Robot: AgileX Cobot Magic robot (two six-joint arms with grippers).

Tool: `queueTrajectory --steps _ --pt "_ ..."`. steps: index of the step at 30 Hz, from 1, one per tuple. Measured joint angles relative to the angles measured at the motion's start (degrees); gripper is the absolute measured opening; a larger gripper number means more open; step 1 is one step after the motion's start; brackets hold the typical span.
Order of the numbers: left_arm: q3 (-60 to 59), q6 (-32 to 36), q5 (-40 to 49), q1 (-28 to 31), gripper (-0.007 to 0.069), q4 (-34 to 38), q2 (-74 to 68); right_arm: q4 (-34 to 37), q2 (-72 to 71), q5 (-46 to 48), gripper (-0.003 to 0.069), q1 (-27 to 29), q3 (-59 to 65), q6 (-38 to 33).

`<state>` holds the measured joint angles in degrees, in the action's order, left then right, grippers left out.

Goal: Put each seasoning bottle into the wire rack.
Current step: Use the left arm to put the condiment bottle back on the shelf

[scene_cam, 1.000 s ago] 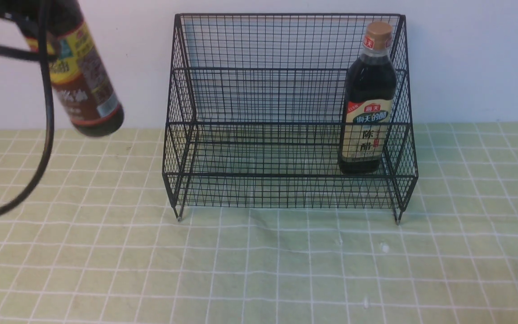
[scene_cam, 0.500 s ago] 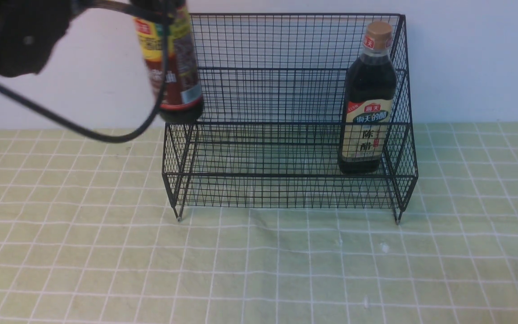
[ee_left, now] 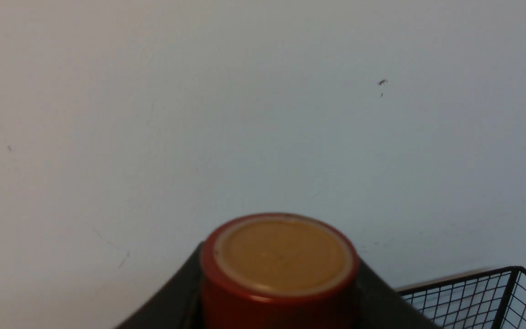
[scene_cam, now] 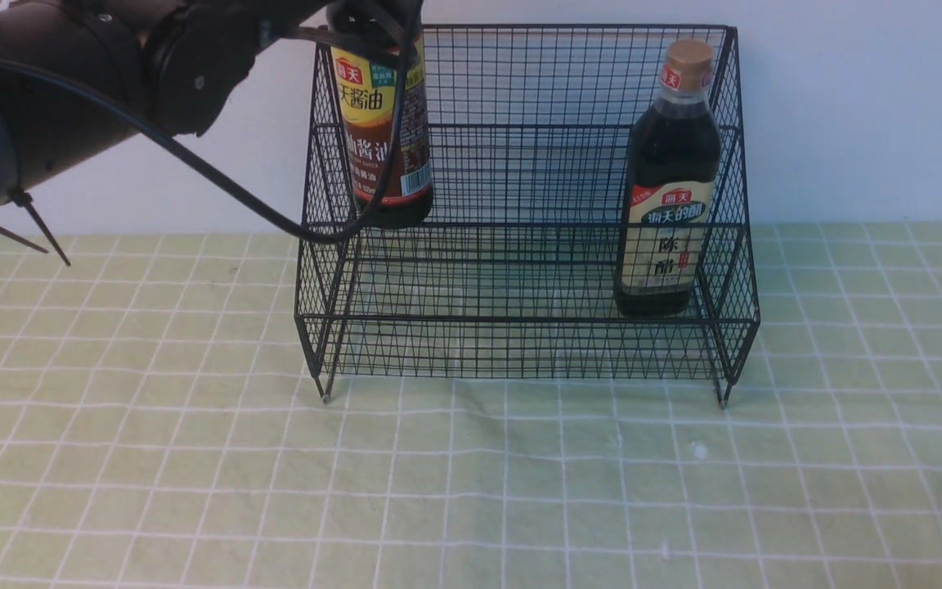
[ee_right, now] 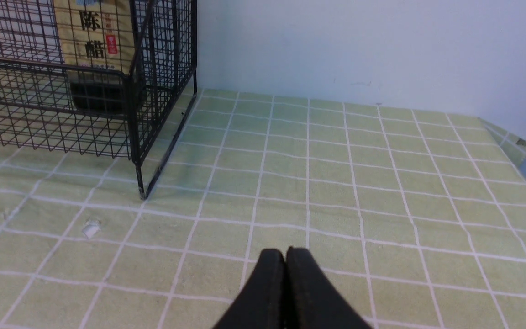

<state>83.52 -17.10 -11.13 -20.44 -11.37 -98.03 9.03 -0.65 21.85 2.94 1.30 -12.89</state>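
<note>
The slim seasoning bottle (scene_cam: 381, 131), with a yellow-brown label, hangs upright inside the left end of the black wire rack (scene_cam: 520, 82), its base about level with the upper tier's front rail. My left gripper (scene_cam: 373, 16) is shut on its neck at the top edge of the front view. In the left wrist view the red-brown cap (ee_left: 281, 260) fills the space between the dark fingers (ee_left: 176, 297), with a rack corner (ee_left: 486, 297) beside it. The broad bottle (scene_cam: 669, 188) with a tan cap stands on the rack's lower tier at the right, its label (ee_right: 94, 41) showing through the mesh. My right gripper (ee_right: 285, 256) is shut and empty over the cloth.
A green checked tablecloth (scene_cam: 471, 491) covers the table, with a white wall right behind the rack. A black cable (scene_cam: 217, 180) loops down from my left arm in front of the rack's left side. The table's right corner (ee_right: 514, 146) shows in the right wrist view.
My left arm has carried the slim bottle rightward from left of the rack to over its left end, and the bottle has gone from tilted to upright. The right gripper has not moved.
</note>
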Motion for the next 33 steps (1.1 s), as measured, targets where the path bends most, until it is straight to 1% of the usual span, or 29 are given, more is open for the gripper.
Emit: queueTrajectory --steps 7,12,14,16,23,29,33 --pt "0.56 0.0 -1.87 0.0 0.0262 0.06 -1.52 0.0 0.0 0.0 -0.0015 0.0 0.0 0.06" --pt "0.5 0.0 -7.41 0.06 0.0262 0.17 -3.08 0.0 0.0 0.0 -0.0015 0.0 0.0 0.06" --pt "0.05 0.2 -11.6 0.06 0.0262 0.17 -3.91 0.0 0.0 0.0 -0.0015 0.0 0.0 0.06" --pt "-0.07 0.37 -13.22 0.06 0.0262 -0.08 -4.27 0.0 0.0 0.0 -0.0015 0.0 0.0 0.06" --pt "-0.17 0.45 -13.44 0.06 0.0262 -2.7 -4.35 0.0 0.0 0.0 -0.0015 0.0 0.0 0.06" --pt "-0.82 4.41 -14.85 0.0 0.0262 -4.64 -5.45 0.0 0.0 0.0 -0.0015 0.0 0.0 0.06" --pt "-1.21 4.92 -14.46 0.0 0.0262 -4.78 -6.15 0.0 0.0 0.0 -0.0015 0.0 0.0 0.06"
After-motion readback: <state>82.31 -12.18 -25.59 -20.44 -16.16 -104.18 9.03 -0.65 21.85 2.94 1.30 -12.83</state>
